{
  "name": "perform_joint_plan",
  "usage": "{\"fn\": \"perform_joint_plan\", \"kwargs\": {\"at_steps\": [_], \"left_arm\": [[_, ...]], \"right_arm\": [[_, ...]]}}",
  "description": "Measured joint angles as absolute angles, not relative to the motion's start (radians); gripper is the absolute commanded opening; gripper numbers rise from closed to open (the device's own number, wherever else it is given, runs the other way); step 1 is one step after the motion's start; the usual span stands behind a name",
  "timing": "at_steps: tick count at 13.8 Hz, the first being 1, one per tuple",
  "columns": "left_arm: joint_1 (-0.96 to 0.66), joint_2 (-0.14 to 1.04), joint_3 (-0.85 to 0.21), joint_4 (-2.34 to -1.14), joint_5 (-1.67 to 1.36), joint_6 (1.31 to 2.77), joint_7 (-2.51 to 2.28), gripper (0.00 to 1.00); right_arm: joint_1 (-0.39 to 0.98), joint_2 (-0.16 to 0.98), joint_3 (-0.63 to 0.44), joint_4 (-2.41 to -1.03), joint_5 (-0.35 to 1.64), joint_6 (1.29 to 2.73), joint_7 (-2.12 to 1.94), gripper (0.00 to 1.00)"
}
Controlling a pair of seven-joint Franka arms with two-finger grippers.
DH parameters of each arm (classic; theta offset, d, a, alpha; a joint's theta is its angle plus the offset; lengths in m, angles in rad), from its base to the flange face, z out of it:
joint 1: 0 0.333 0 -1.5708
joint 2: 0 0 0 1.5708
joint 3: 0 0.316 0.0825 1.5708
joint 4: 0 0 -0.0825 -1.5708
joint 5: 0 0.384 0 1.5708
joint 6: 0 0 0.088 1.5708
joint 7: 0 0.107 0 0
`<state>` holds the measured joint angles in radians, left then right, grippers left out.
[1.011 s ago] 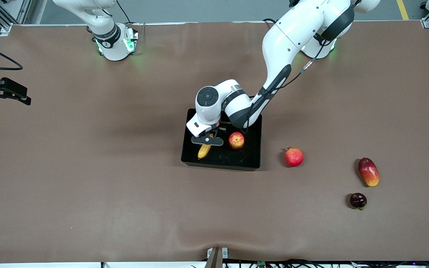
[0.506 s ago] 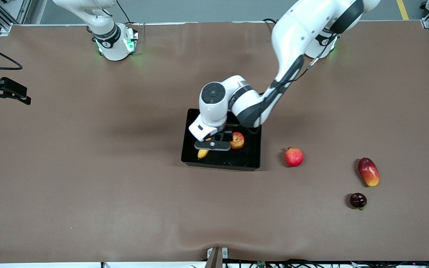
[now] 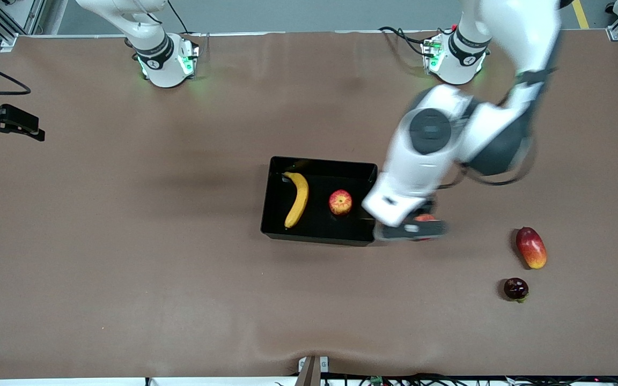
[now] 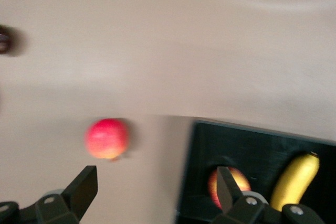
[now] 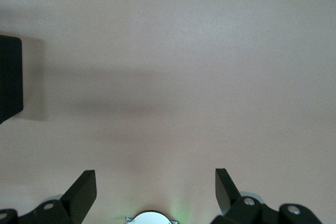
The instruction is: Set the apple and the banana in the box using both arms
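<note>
The banana and the apple lie side by side in the box mid-counter, the apple toward the left arm's end. Just beside the box on that end sits a round fruit. Well apart, further toward that end, lie a mango and, nearer the camera, a small dark fruit.
</note>
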<state>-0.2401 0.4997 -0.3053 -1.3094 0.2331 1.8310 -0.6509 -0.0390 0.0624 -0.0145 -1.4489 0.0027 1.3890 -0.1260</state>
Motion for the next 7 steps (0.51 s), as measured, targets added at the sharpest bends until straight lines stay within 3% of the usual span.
{"fn": "perform_joint_plan", "kwargs": {"at_steps": [7], "left_arm": [[-0.033, 0.346, -0.307, -1.317, 0.230, 1.634, -0.466, 1.00]], "right_arm": [[-0.071, 0.062, -0.019, -1.447, 0.021, 1.390, -0.126, 1.00]]}}
